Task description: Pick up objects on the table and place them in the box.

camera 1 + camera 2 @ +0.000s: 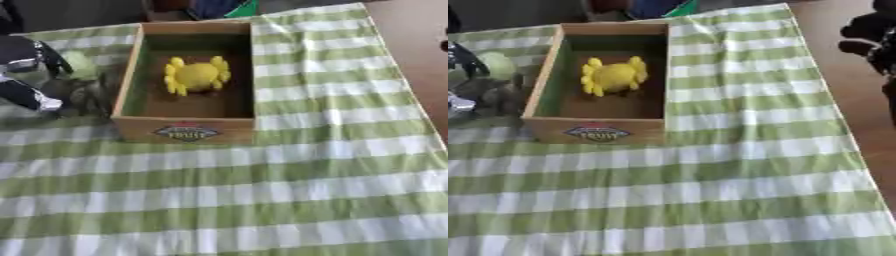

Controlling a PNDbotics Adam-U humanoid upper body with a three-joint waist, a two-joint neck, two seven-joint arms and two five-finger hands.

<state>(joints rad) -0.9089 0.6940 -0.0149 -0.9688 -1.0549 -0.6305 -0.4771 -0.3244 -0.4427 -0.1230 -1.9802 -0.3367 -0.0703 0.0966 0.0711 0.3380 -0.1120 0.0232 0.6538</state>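
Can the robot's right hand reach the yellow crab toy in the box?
Probably yes. The yellow crab-shaped toy lies uncovered in the open-topped wooden box, and only bare checked tablecloth lies between it and the right robot hand.

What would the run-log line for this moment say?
left hand: at pale green round object, left of wooden box, grip unclear | right hand: idle at right edge | in box: yellow crab-shaped toy

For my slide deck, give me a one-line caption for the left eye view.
Yellow toy already in the wooden box on green checked cloth; left hand at a pale green object beside it.
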